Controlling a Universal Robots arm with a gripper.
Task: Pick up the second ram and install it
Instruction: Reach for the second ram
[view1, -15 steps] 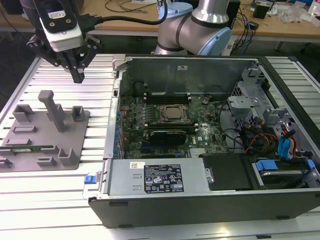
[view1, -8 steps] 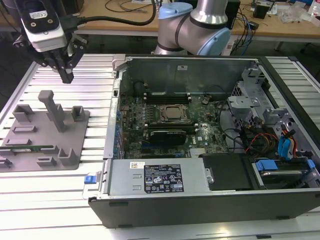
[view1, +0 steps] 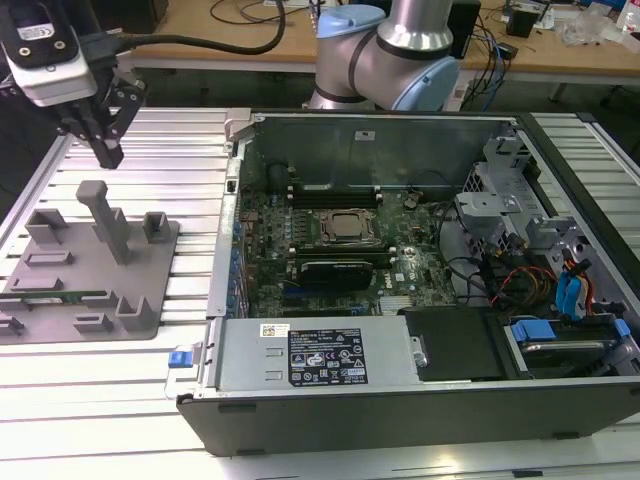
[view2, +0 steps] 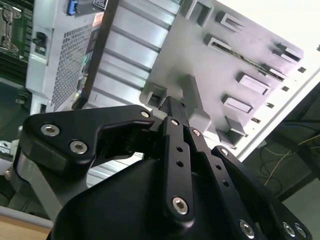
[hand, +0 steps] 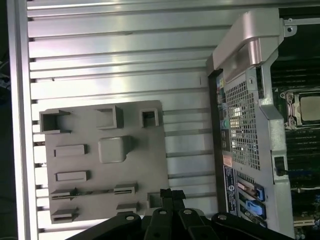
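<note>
gripper (view1: 107, 152) over tray (view1: 100, 272), second ram (view1: 62, 295) slotted

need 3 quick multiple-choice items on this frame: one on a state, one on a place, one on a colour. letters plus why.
1. The computer case is:
A. open, with its insides exposed
B. closed with its panel on
C. flipped upside down

2. The tool is:
A. down inside the case
B. above the grey tray
C. down on the floor

3. The memory stick on the tray is:
A. blue
B. red
C. green

Answers:
1 A, since the parts inside the case show from above in the exterior view.
2 B, since the tool hangs over the tray on the exterior view's left, outside the case.
3 C, since it is a thin green strip lying in the tray, apart from the tool.
</note>
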